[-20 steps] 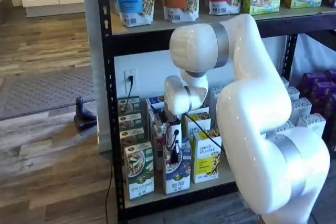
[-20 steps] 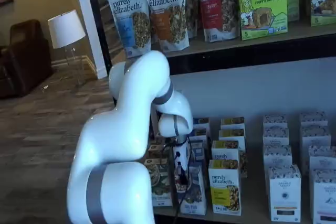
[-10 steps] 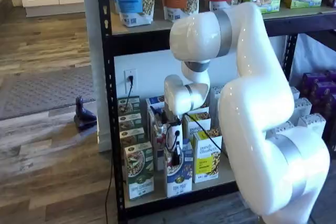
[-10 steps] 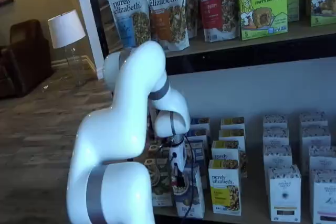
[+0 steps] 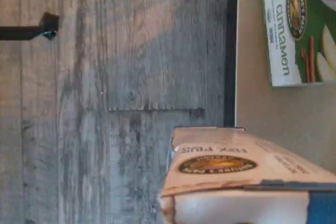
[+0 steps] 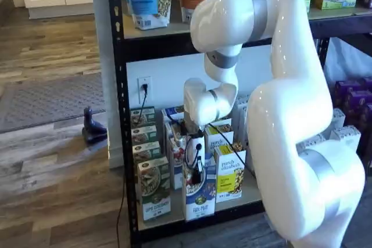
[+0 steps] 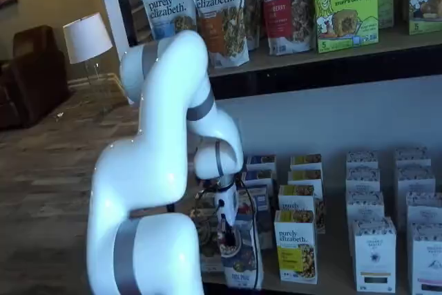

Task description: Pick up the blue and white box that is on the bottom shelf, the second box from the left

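Note:
The blue and white box (image 6: 200,194) hangs upright just above the front edge of the bottom shelf (image 6: 174,215), its bowl picture facing out. My gripper (image 6: 195,164) reaches down over its top and is shut on the box, black fingers against its upper part. In a shelf view the box (image 7: 241,262) juts forward of its row, under the gripper (image 7: 225,231). In the wrist view the box's white end with a gold oval logo (image 5: 231,165) fills the near part, over the tan shelf board (image 5: 262,103) and its black rail.
A green-and-white carton (image 6: 153,187) stands to the left of the box and also shows in the wrist view (image 5: 304,24). Yellow-and-white cartons (image 6: 228,172) stand to its right. White cartons (image 7: 373,250) fill the far right. Pouches line the upper shelf (image 7: 290,60). Wood floor (image 5: 105,103) lies below.
The arm's upper joints have risen and the gripper has drawn the blue and white box forward, out of its row toward the shelf's front edge.

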Robot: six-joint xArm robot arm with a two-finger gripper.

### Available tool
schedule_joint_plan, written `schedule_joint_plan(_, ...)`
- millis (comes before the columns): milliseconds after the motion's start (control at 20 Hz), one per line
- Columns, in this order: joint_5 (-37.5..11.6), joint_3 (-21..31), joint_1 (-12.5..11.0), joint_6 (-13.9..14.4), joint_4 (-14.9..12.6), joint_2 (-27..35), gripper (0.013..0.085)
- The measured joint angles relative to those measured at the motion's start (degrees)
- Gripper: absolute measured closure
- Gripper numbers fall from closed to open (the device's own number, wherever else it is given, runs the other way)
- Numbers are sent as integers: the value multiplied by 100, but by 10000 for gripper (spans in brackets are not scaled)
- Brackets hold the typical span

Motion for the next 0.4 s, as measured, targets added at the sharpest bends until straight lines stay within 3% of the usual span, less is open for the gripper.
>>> schedule_joint_plan(400, 32, 821, 91, -118, 231, -912, 530)
